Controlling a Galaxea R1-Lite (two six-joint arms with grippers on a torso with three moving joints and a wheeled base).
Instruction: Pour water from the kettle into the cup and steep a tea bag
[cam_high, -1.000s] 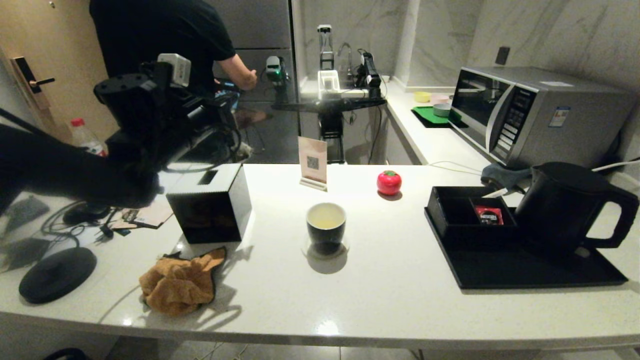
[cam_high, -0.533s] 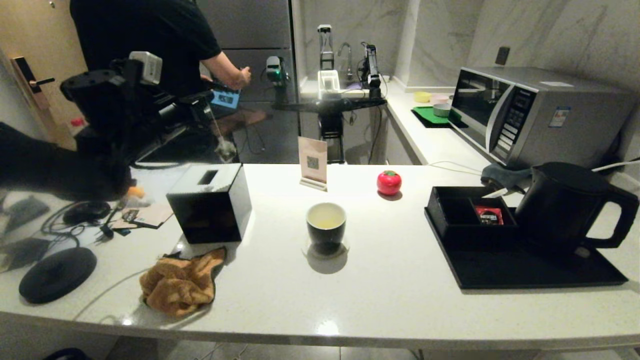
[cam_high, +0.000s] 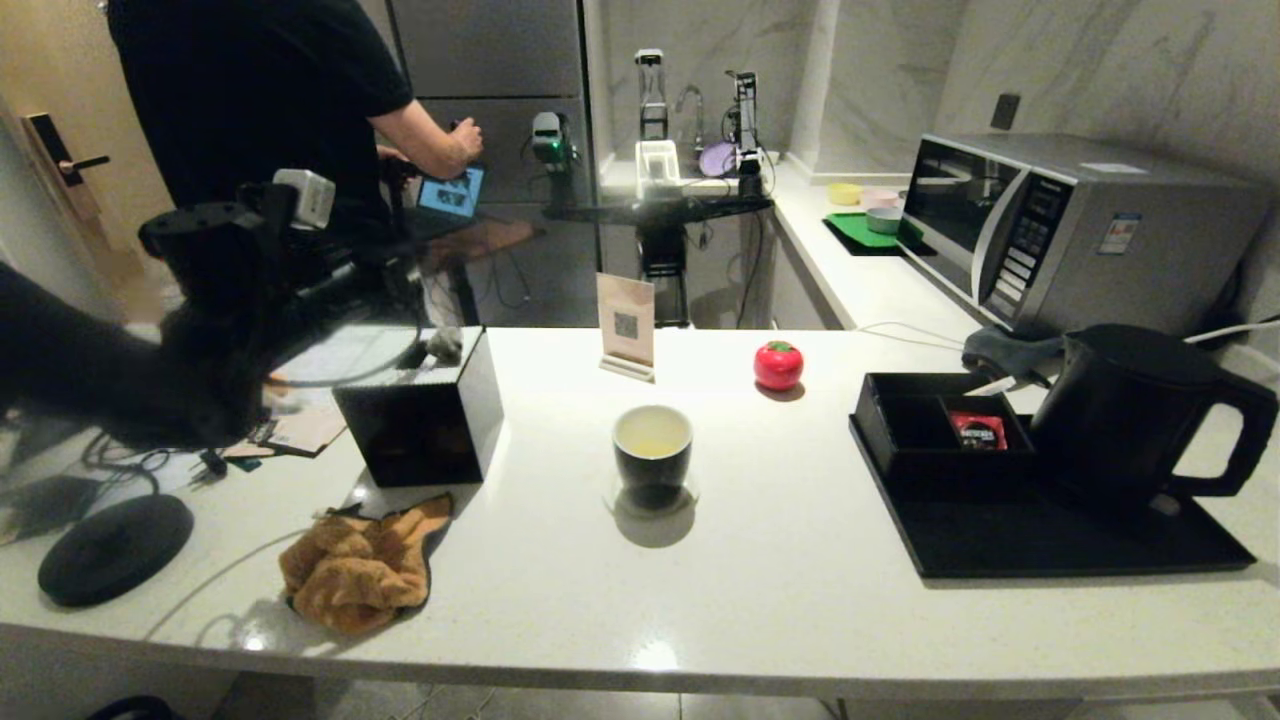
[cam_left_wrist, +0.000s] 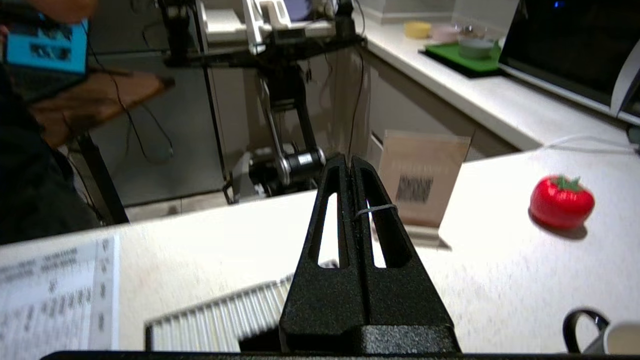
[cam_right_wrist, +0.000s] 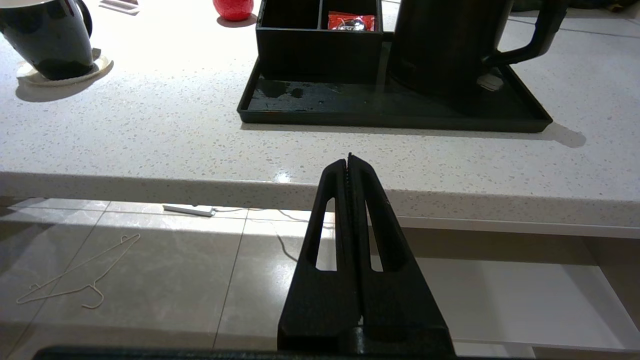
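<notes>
With the left hand (cam_left_wrist: 350, 162) pinched shut on a thin string above the black tissue box (cam_high: 420, 405), its small pale tea bag (cam_high: 443, 345) may be swung wide of the glossy black cup (cam_high: 652, 455) mid-counter, while the right hand (cam_right_wrist: 349, 161) is parked closed.

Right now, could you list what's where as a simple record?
left claw: shut on the tea bag's string, near the black box
tea bag: hanging by the black box's top, left of the cup
cup: centre, pale water inside
kettle: upright on the black tray
right claw: shut, empty, below the counter edge
</notes>
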